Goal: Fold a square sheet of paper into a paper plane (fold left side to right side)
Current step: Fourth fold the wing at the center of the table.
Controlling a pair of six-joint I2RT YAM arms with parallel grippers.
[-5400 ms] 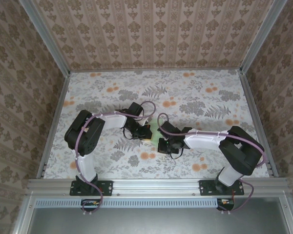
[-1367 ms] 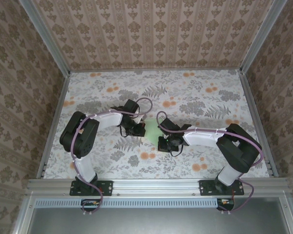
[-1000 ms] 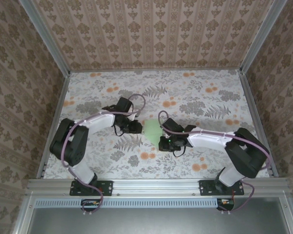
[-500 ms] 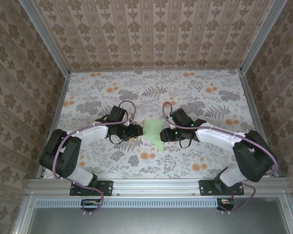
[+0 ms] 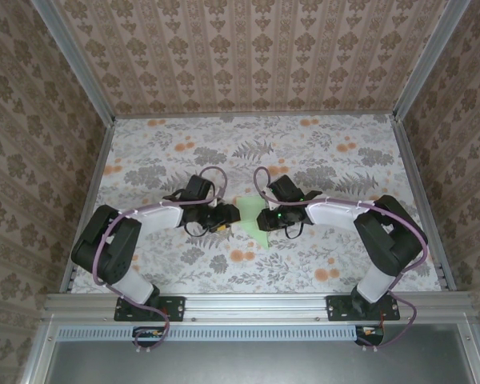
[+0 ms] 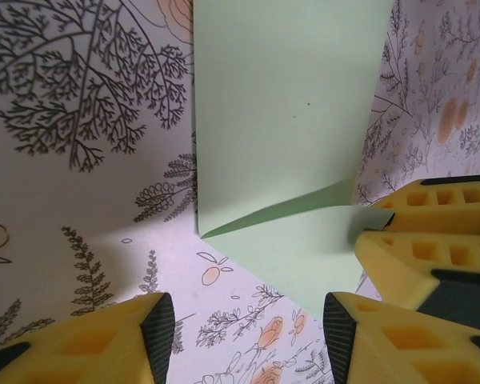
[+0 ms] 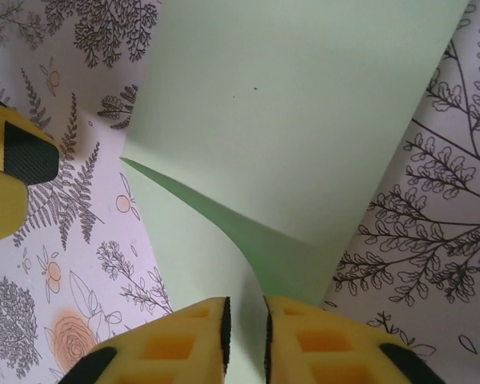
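- Seeing the pale-green folded paper plane (image 5: 252,220) lying mid-table on the white floral-printed table cover (image 5: 320,160), between both arms.
- Pinching a raised flap at the paper's edge with the right gripper (image 7: 246,330), yellow foam fingers (image 7: 304,340) nearly pressed together.
- Holding the left gripper (image 6: 248,336) spread wide, low over the cover, just beside the paper's opposite edge.
- Showing one slanting crease, the flap standing slightly off the layer beneath.

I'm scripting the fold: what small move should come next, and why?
Probably the right claw should let go of its pinched flap, and the left claw should move in to the paper and close: that flap is already folded over, the rest lies flat, and the left claw is open, gripping nothing.
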